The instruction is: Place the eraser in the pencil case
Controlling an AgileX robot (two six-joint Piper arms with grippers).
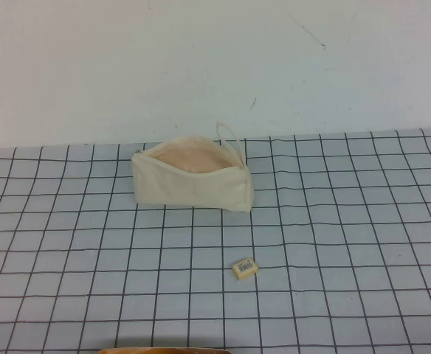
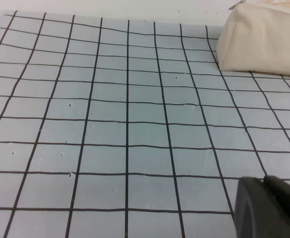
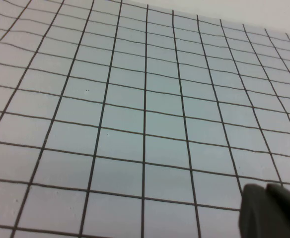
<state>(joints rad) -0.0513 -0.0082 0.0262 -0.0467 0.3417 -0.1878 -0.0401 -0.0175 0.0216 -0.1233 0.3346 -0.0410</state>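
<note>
Cream fabric pencil case (image 1: 192, 181) gapes unzipped; eraser (image 1: 245, 268) outside it.

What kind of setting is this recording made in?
Likely a lab test bench: a grid-lined mat against a bare white wall, holding only a pencil case and an eraser. Left claw and right claw hang over the mat.

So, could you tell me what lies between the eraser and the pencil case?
Only bare checked cloth, shown in the high view, separates the eraser from the pencil case.
</note>
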